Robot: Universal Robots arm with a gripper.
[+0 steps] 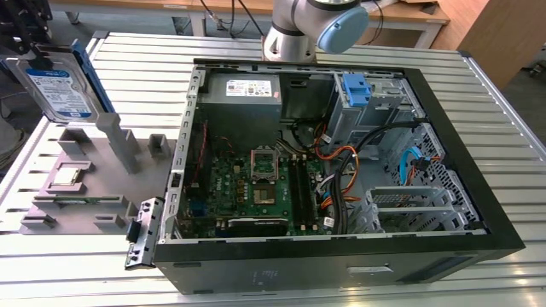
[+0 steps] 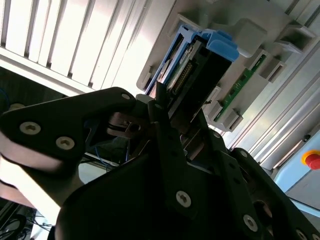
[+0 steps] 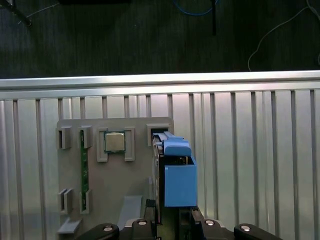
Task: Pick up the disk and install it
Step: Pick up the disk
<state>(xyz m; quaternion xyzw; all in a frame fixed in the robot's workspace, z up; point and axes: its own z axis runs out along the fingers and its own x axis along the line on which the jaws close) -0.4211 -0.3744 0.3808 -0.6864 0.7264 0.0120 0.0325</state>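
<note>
The disk (image 1: 56,86), a silver drive with a blue-and-white label in a bright blue carrier, hangs upright at the exterior view's far left, just above the grey fixture (image 1: 102,192). My gripper (image 1: 36,54) is shut on its upper end. In the second wrist view my dark fingers (image 2: 172,145) clamp the disk (image 2: 200,65) from both sides. The first wrist view shows the disk (image 3: 177,170) edge-on, sticking out from the gripper (image 3: 167,222) over the fixture (image 3: 135,175).
An open computer case (image 1: 477,166) lies in the middle, with a motherboard, cables, a grey power-supply box (image 1: 252,89) and a blue bracket (image 1: 357,89) in its drive cage. The fixture also holds a processor chip (image 3: 115,142) and a memory stick (image 3: 84,165). The arm's base (image 1: 295,35) stands behind the case.
</note>
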